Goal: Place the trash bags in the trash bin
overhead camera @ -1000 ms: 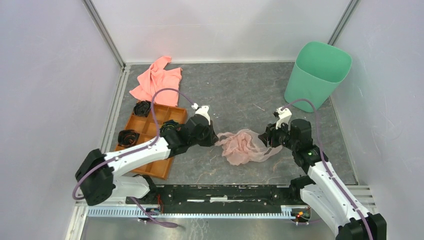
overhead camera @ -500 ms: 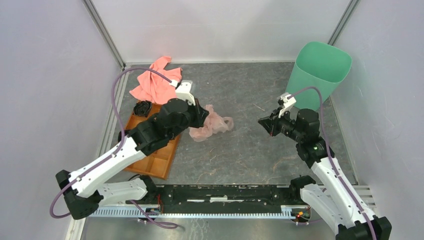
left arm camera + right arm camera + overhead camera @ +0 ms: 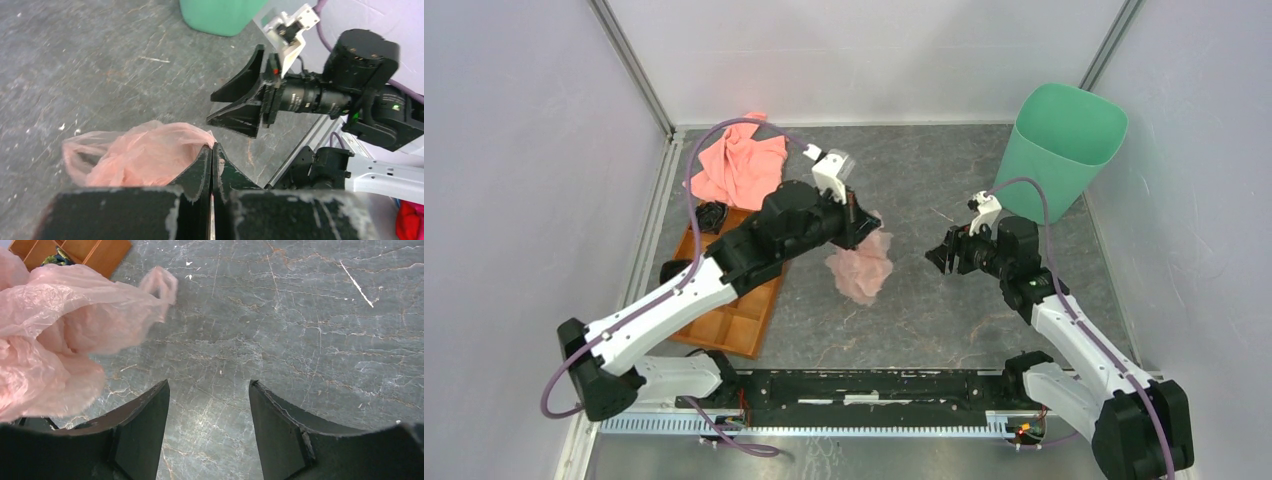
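My left gripper (image 3: 861,224) is shut on the thin pale pink trash bag (image 3: 861,268), which hangs down from its tips above the grey floor near the middle. In the left wrist view the closed jaws (image 3: 212,147) pinch the bag (image 3: 140,162) at its upper edge. My right gripper (image 3: 940,255) is open and empty, pointing left at the bag from a short way off; it also shows in the left wrist view (image 3: 240,100). In the right wrist view the bag (image 3: 60,335) fills the left side beyond the open gripper (image 3: 209,385). The mint-green trash bin (image 3: 1060,150) stands at the far right corner.
An opaque salmon-pink cloth (image 3: 739,165) lies at the far left. An orange compartmented tray (image 3: 739,315) with dark objects sits under my left arm. Walls close in on the left, back and right. A metal rail (image 3: 854,385) runs along the near edge.
My left gripper has lifted the bag off the floor and carried it up, where it hangs down. My right gripper let go of it earlier and now points left.
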Controlling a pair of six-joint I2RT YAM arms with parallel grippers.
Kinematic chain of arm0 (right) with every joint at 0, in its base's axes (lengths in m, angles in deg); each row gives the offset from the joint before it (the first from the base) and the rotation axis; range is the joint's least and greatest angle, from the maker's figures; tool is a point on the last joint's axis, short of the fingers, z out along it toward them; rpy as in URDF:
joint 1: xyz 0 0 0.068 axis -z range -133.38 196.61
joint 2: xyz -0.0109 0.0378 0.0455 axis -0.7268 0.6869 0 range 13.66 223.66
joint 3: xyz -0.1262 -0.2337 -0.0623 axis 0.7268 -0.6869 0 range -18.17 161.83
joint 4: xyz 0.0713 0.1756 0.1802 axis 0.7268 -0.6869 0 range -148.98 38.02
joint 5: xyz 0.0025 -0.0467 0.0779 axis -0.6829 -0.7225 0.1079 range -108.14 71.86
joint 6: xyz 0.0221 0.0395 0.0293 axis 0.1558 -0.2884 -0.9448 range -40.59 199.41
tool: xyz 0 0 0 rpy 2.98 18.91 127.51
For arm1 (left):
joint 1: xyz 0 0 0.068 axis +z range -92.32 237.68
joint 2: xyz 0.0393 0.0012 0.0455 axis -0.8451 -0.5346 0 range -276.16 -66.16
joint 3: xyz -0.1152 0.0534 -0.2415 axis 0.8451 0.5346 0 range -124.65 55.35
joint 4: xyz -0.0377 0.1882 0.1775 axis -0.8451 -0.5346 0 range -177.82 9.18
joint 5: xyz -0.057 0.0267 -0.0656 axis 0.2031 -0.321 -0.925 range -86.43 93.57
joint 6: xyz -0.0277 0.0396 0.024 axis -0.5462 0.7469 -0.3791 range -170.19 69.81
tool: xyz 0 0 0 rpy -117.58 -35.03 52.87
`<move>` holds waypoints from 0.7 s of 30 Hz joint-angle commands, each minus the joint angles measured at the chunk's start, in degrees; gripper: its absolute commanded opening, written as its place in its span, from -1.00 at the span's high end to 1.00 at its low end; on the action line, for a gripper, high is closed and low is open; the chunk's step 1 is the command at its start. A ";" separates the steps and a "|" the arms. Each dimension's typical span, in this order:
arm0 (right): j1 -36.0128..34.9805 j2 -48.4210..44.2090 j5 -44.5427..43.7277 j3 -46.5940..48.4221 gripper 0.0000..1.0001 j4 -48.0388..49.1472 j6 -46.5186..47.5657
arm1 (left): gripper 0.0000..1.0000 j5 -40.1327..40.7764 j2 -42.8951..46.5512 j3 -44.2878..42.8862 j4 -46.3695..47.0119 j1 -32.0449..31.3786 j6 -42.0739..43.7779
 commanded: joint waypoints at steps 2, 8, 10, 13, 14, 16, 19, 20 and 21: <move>0.15 0.07 -3.16 3.15 -0.34 1.95 1.00 | 0.96 -6.43 -2.07 -7.83 4.78 0.08 6.40; 0.09 -2.86 -8.45 1.84 -0.34 -4.84 4.61 | 0.96 -9.34 3.80 7.47 6.04 0.07 1.77; 0.10 -4.79 -8.54 -0.18 -0.34 -4.75 4.58 | 0.96 -7.21 6.99 15.50 6.03 0.07 -1.70; 0.10 -6.75 -9.25 -1.85 -0.34 -4.74 5.01 | 0.96 -2.74 11.16 25.63 5.06 0.11 -7.25; 0.09 -6.95 -10.66 -1.62 -0.34 -5.55 5.36 | 0.96 -1.27 12.23 27.99 4.20 0.07 -8.85; 0.08 -7.28 -14.85 -0.27 -0.35 -7.59 5.91 | 0.96 0.68 14.00 31.47 2.94 0.07 -11.14; 0.12 -7.75 -23.92 2.54 -0.38 -10.85 6.38 | 0.96 1.89 16.43 34.96 1.25 0.07 -14.30; 0.08 -7.67 -25.87 3.44 -0.40 -11.75 6.24 | 0.96 2.06 17.14 35.55 0.44 0.07 -15.27; 0.08 -7.29 -26.07 3.84 -0.44 -11.71 5.69 | 0.96 1.68 17.87 36.20 0.05 0.07 -16.04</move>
